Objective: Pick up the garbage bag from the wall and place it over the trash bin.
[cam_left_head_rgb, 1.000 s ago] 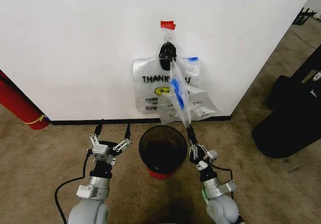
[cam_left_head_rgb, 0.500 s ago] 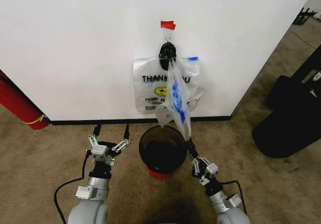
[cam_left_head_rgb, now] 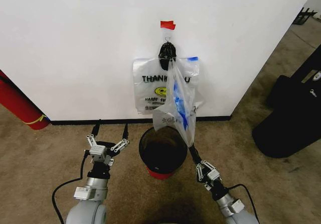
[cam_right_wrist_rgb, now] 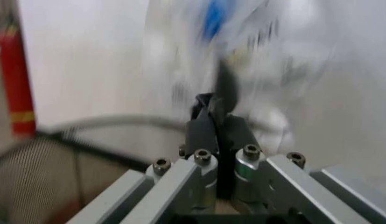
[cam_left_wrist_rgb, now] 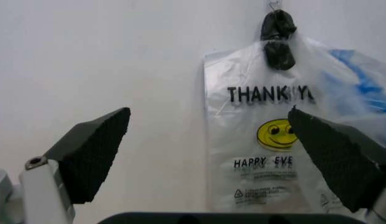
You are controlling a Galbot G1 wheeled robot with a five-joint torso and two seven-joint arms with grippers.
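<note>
Whitish "THANK YOU" plastic bags hang from a hook on the white wall (cam_left_head_rgb: 75, 43), under a black bunched lump (cam_left_head_rgb: 167, 53). One garbage bag (cam_left_head_rgb: 179, 106) with blue strips is pulled out from the wall, stretched down above the trash bin (cam_left_head_rgb: 150, 153). My right gripper (cam_left_head_rgb: 192, 146) is shut on its lower end, beside the bin's right rim; the right wrist view shows the closed fingers (cam_right_wrist_rgb: 208, 121) pinching the plastic. Another bag (cam_left_wrist_rgb: 267, 140) stays flat against the wall. My left gripper (cam_left_head_rgb: 109, 132) stands open to the left of the bin, holding nothing.
A piece of red tape (cam_left_head_rgb: 167, 25) marks the wall above the hook. A red cylinder (cam_left_head_rgb: 17, 103) leans at the left. A large black case (cam_left_head_rgb: 291, 118) stands on the carpet at the right. A black baseboard (cam_left_head_rgb: 90, 122) runs along the wall.
My right gripper has drawn back from the wall and lower, pulling the bag's end with it; the bag now stretches out over the bin. The left arm has barely moved.
</note>
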